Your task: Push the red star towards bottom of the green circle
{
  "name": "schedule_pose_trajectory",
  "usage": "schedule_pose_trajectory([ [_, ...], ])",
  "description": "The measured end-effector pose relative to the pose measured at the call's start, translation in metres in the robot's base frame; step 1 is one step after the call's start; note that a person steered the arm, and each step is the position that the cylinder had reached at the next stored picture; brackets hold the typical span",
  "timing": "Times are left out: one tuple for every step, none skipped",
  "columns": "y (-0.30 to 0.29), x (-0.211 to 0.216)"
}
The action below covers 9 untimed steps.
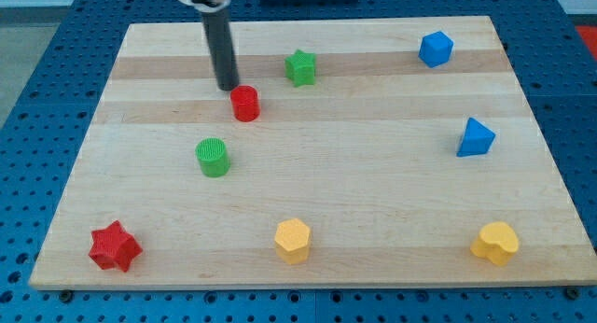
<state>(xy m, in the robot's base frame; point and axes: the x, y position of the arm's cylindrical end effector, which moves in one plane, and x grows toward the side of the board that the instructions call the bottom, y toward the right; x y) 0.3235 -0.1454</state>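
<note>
My tip (227,86) rests just up-left of the red cylinder (245,104), with the green circle (213,157) below and the red star (115,246) bottom-left.

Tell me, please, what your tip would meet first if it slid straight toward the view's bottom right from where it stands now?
Most likely the red cylinder: my tip stands just at its upper left, nearly touching, though depth makes contact uncertain.

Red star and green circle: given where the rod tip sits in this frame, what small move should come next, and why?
Probably carry my tip down toward the view's bottom-left, to the left of the red star. It now sits at the view's top, beside the red cylinder, far from the star. The star lies down-left of the green circle, so a rightward push from its left side looks needed.
</note>
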Motion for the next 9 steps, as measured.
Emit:
schedule_pose_trajectory([
  [-0.04, 0.0],
  [-0.072, 0.05],
  [-0.091, 0.135],
  [-0.1, 0.162],
  [-0.105, 0.199],
  [-0.12, 0.201],
  [-0.138, 0.231],
  [-0.155, 0.245],
  [-0.151, 0.294],
])
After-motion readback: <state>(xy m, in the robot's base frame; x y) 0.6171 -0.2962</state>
